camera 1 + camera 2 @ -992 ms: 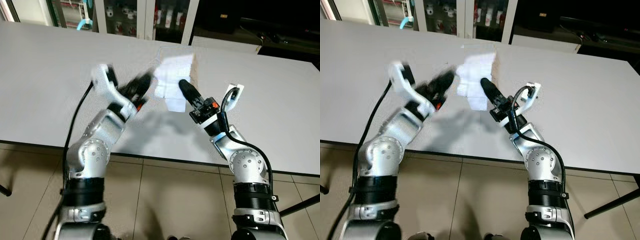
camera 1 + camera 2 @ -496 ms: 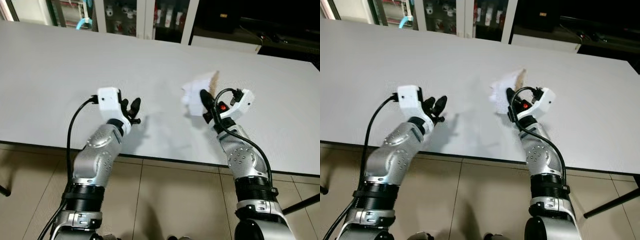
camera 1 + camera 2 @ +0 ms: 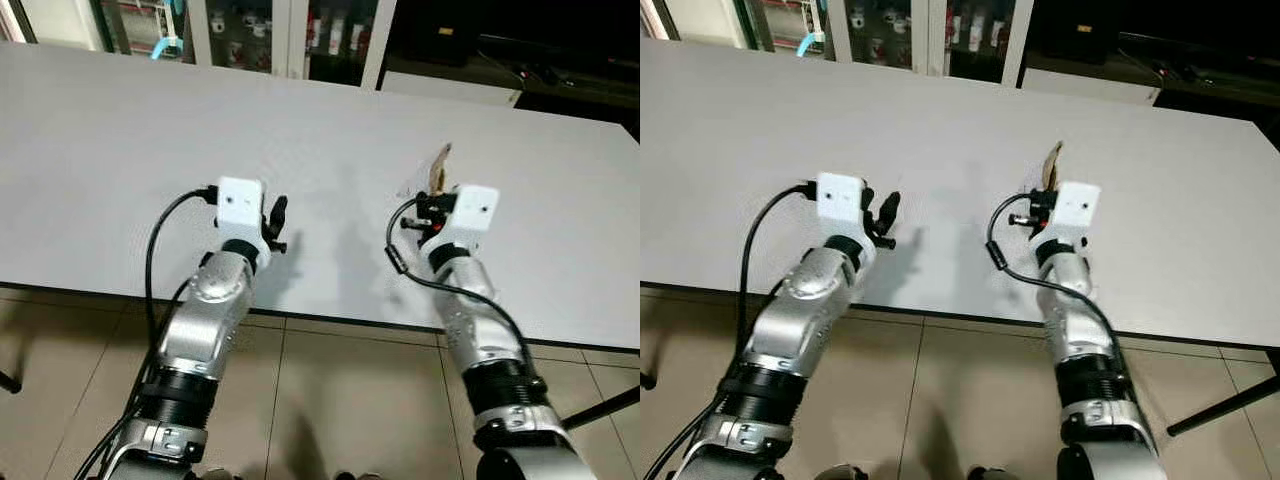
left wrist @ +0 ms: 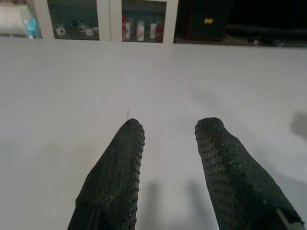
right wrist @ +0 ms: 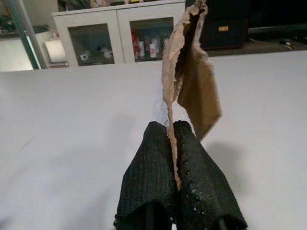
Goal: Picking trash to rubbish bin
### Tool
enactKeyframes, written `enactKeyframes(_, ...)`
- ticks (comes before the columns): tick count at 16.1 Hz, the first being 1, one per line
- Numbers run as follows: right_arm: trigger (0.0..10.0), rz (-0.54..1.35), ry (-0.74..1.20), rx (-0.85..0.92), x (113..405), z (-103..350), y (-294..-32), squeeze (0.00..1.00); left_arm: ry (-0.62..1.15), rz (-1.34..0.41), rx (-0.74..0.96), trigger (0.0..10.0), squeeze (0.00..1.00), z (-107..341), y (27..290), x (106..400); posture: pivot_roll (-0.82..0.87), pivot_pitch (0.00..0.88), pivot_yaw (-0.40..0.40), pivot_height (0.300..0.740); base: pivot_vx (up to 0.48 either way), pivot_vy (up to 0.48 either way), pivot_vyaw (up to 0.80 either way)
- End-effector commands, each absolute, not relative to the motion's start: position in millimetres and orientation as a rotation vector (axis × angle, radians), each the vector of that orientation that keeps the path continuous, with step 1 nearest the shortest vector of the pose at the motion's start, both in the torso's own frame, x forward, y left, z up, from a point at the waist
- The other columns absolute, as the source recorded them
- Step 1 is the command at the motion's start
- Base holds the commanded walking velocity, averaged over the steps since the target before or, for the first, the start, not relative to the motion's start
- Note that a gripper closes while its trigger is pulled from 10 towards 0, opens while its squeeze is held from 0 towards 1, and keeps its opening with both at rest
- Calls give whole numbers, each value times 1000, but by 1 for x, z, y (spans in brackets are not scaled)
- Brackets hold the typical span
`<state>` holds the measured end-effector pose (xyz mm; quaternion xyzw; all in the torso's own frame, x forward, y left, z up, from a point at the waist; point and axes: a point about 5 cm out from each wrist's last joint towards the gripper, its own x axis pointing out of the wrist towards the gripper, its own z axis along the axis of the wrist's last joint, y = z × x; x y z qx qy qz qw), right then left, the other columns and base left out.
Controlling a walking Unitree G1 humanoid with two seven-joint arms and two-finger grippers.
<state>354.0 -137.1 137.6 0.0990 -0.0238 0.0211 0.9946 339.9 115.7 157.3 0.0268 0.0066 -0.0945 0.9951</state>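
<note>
Torn brown paper scrap point(image 5: 192, 81), matt, creased; table point(image 3: 120, 150) smooth matt white; end effector fingers point(image 4: 120, 172) black, dimpled.

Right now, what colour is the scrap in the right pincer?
Light brown, like kraft paper; the right wrist view shows it best, clamped in the right pincer.

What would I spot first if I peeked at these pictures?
Probably the brown scrap of paper sticking up above the white table, pinched between the two black fingers of the right pincer. Next you'd see the left pincer over the table's near edge, its fingers apart and holding nothing. Glass-door cabinets stand behind the table.
</note>
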Motion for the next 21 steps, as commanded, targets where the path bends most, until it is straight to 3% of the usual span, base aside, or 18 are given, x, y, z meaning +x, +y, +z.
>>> enactKeyframes(1,10000,9,-50,182,352,133,-141,0,-25,-198,74,10000,0,161,107,340,-28,59,-101,740,0,0,0)
enactKeyframes(4,10000,1,-33,189,351,129,-137,0,-36,-200,100,10000,0,159,100,339,-30,53,-105,740,0,0,0)
enactKeyframes(21,10000,-24,-1,192,351,122,-133,0,-60,-237,113,10000,0,155,84,337,-47,53,-129,740,-274,0,0)
